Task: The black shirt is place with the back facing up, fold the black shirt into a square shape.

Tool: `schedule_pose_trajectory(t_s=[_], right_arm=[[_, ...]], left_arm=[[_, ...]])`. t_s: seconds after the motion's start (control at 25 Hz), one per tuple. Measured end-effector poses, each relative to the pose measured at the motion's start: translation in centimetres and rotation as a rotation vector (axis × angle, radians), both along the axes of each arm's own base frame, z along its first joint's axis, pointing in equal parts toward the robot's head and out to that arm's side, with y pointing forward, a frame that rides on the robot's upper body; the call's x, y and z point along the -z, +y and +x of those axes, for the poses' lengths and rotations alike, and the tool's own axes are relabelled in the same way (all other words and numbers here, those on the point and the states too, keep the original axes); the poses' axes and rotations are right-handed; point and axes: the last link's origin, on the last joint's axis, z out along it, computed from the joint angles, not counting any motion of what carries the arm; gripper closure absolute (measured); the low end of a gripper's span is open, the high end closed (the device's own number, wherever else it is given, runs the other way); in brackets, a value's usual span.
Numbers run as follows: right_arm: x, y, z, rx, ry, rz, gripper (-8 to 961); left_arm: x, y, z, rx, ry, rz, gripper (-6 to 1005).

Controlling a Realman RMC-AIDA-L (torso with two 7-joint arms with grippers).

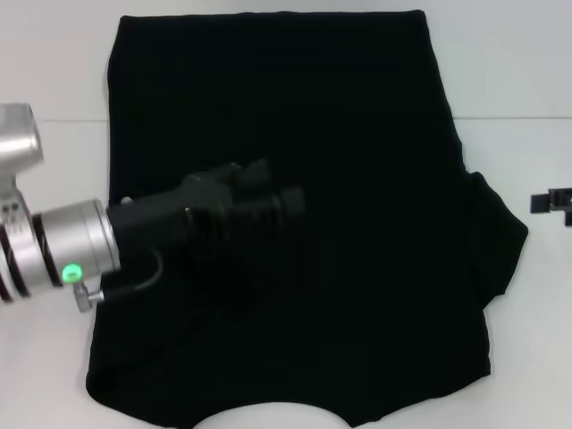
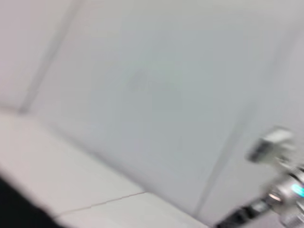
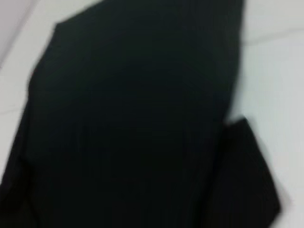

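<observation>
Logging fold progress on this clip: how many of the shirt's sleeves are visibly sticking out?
1. One sleeve juts from the black shirt on the robot's right. None shows on the left, where the left gripper hovers; that sleeve may be folded under.

The black shirt [image 1: 357, 179] lies spread across the table [image 1: 518, 71]; the left gripper [image 1: 277, 207] hangs over its left half; the right gripper [image 1: 552, 204] sits at the table's right edge
</observation>
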Motion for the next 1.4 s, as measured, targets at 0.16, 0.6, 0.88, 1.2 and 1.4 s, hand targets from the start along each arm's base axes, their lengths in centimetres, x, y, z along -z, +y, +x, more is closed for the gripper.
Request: schedule_pose_trajectory(t_s=[0.16,0.6,0.88,1.2,1.4], right_arm=[[-0.4,-0.2,0.3,0.099,-0.018,-0.048,130],[2.8,0.8,-1.0,0.199,-0.081,-0.154,182],[4.1,1.2,-0.6,0.233,-0.124,-0.153,209],[5.5,2.0,-0.6,0.222,-0.146,-0.113,298],[7.0,2.5,-0.7,0.204,-0.195,-0.103,379]], left_arm=[[1.2,-2.2,0.4,0.248,0.066,0.09,117],[2.2,-4.1,0.0,0.429,0.17,0.075,100],[2.5,-4.2,-0.3,0.455,0.212,0.044,101],[2.5,-4.0,-0.3,0.446,0.213,0.053,101],[2.4,-3.8,-0.3,0.438,0.216,0.058,102]])
